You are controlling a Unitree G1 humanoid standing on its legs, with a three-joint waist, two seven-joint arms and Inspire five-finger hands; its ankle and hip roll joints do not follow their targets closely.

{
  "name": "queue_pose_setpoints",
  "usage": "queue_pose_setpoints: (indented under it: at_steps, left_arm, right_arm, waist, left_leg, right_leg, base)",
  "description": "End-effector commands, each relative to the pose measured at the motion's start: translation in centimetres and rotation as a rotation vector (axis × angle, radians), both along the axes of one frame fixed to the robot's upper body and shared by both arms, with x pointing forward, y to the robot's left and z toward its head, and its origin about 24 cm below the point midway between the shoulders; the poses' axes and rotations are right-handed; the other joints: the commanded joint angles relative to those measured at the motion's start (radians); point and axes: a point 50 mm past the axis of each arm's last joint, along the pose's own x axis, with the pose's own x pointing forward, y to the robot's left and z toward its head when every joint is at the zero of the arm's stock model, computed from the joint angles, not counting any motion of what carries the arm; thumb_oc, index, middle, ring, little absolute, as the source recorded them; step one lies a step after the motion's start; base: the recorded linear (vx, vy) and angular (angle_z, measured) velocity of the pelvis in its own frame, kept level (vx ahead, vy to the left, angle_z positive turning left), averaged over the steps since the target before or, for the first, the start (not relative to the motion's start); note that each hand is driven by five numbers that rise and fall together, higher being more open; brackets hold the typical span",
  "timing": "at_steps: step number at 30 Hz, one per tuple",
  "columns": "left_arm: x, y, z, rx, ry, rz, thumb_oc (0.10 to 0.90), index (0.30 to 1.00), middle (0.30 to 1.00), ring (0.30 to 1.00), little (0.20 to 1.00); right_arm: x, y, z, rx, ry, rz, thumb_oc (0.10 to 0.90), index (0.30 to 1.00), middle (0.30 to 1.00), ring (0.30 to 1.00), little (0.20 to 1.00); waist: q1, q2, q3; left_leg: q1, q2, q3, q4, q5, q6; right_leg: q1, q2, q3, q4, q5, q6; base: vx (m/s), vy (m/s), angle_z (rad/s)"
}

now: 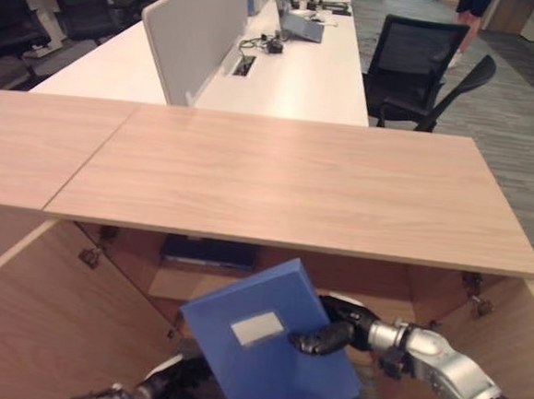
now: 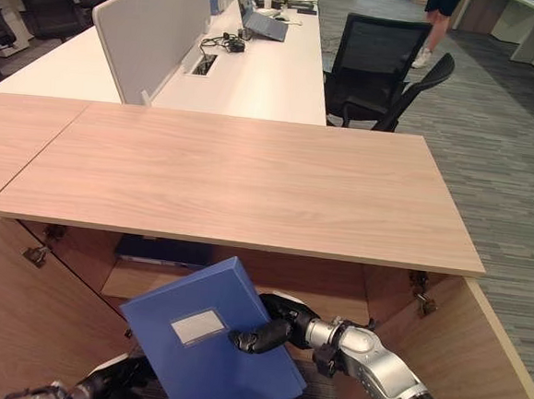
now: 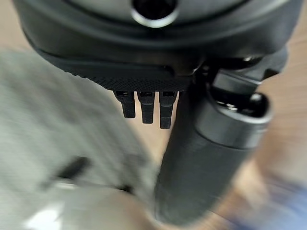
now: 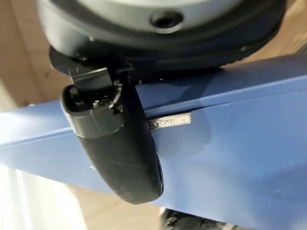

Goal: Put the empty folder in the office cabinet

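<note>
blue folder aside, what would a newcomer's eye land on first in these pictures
The blue folder itself wins: bright and tilted, low in the middle before the open cabinet, with the right hand pinching its edge and the left hand to the left of its lower part. Next comes the wide wooden top across the centre. Under it, a dark folder lies flat on the shelf.

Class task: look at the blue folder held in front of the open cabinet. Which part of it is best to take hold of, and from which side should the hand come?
Grip the folder by its right edge, coming from the right, as the right hand does: thumb on the flat face, fingers behind. It is a stiff, tilted slab, so only its edges give a hold. The left hand is moving at its left side.
</note>
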Motion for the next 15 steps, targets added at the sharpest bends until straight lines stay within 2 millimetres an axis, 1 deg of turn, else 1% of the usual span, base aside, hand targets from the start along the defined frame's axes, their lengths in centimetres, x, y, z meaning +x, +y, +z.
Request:
queue_pose_setpoints:
  at_steps: [1, 5, 6, 9, 10, 11, 12, 13, 14, 15]
  left_arm:
    - [1.2, 1.1, -0.1, 0.133, 0.002, -0.083, 0.8, 0.9, 0.9, 0.9, 0.9]
    - [-1.7, 0.2, -2.3, 0.137, 0.143, -0.022, 0.8, 0.9, 0.9, 0.9, 0.9]
    - [-1.7, 0.2, -2.3, 0.138, 0.143, -0.022, 0.8, 0.9, 0.9, 0.9, 0.9]
    - [-3.3, -0.5, -3.3, 0.135, 0.216, -0.006, 0.8, 0.9, 0.9, 0.9, 0.9]
    - [-4.0, -0.9, -3.6, 0.143, 0.244, -0.035, 0.8, 0.9, 0.9, 0.9, 0.9]
    - [-4.0, -0.9, -3.6, 0.144, 0.244, -0.036, 0.8, 0.9, 0.9, 0.9, 0.9]
    - [-4.4, -1.3, -3.8, 0.145, 0.261, -0.063, 0.8, 0.9, 0.9, 0.9, 0.9]
    - [-4.4, -1.3, -3.8, 0.146, 0.261, -0.063, 0.8, 0.9, 0.9, 0.9, 0.9]
    - [-4.9, -1.8, -4.1, 0.146, 0.272, -0.084, 0.8, 0.9, 0.9, 0.9, 0.9]
    - [-5.0, -2.1, -4.2, 0.145, 0.275, -0.09, 0.8, 0.9, 0.9, 0.9, 0.9]
  right_arm:
    - [1.4, 5.6, 5.0, 0.308, -0.192, 0.201, 0.4, 0.3, 0.3, 0.3, 0.3]
    - [1.5, 5.6, 3.1, 0.249, -0.163, 0.155, 0.4, 0.3, 0.3, 0.3, 0.3]
    - [1.5, 5.6, 3.1, 0.249, -0.164, 0.155, 0.4, 0.3, 0.3, 0.3, 0.3]
    - [1.4, 5.3, 0.9, 0.218, -0.111, 0.08, 0.4, 0.3, 0.3, 0.3, 0.3]
    - [1.0, 5.2, -1.0, 0.224, -0.046, -0.001, 0.4, 0.3, 0.3, 0.3, 0.3]
    - [1.0, 5.2, -1.0, 0.225, -0.046, -0.001, 0.4, 0.3, 0.3, 0.3, 0.3]
    - [0.7, 5.0, -2.5, 0.248, 0.017, -0.088, 0.4, 0.3, 0.3, 0.3, 0.3]
    - [0.7, 5.1, -2.5, 0.249, 0.017, -0.089, 0.4, 0.3, 0.3, 0.3, 0.3]
    - [0.4, 4.5, -4.5, 0.303, 0.11, -0.254, 0.4, 0.3, 0.3, 0.3, 0.3]
    - [0.4, 4.2, -5.4, 0.318, 0.137, -0.334, 0.4, 0.3, 0.3, 0.3, 0.3]
  waist:
    - [0.012, -0.015, -0.034]
    - [0.018, -0.013, -0.033]
    - [0.017, -0.013, -0.033]
    - [0.02, -0.011, -0.032]
    - [0.02, -0.01, -0.032]
    - [0.021, -0.01, -0.032]
    - [0.021, -0.008, -0.031]
    - [0.022, -0.009, -0.032]
    - [0.021, -0.007, -0.03]
    - [0.021, -0.007, -0.029]
  left_leg:
    - [-0.048, 0.046, -0.06, -0.006, -0.014, -0.078]
    - [-0.052, 0.046, -0.066, -0.006, -0.012, -0.079]
    - [-0.052, 0.046, -0.067, -0.006, -0.012, -0.079]
    - [-0.055, 0.046, -0.073, -0.006, -0.011, -0.08]
    - [-0.056, 0.046, -0.076, -0.006, -0.01, -0.08]
    - [-0.056, 0.046, -0.076, -0.006, -0.01, -0.08]
    - [-0.057, 0.046, -0.078, -0.006, -0.01, -0.08]
    - [-0.057, 0.046, -0.078, -0.006, -0.01, -0.08]
    - [-0.059, 0.046, -0.079, -0.006, -0.009, -0.08]
    - [-0.061, 0.046, -0.08, -0.006, -0.008, -0.08]
  right_leg:
    - [0.111, -0.039, -0.01, 0.037, -0.162, 0.088]
    - [0.11, -0.04, -0.017, 0.039, -0.165, 0.085]
    - [0.11, -0.04, -0.017, 0.039, -0.165, 0.085]
    - [0.112, -0.039, -0.024, 0.039, -0.167, 0.084]
    - [0.112, -0.038, -0.028, 0.039, -0.169, 0.083]
    - [0.112, -0.038, -0.028, 0.039, -0.169, 0.083]
    - [0.111, -0.037, -0.03, 0.04, -0.171, 0.082]
    - [0.111, -0.037, -0.03, 0.04, -0.172, 0.082]
    - [0.111, -0.037, -0.034, 0.041, -0.172, 0.082]
    - [0.11, -0.036, -0.035, 0.041, -0.173, 0.081]
  base:
    - [0.01, 0.003, 0.05]
    - [0.01, 0.002, 0.12]
    - [0.01, -0.001, 0.14]
    - [0.02, 0.006, 0.08]
    - [0.0, 0.0, 0.0]
    - [0.0, 0.0, 0.0]
    - [0.0, 0.0, 0.0]
    - [0.02, 0.021, 0.04]
    - [0.01, 0.01, 0.05]
    - [0.01, 0.01, 0.06]
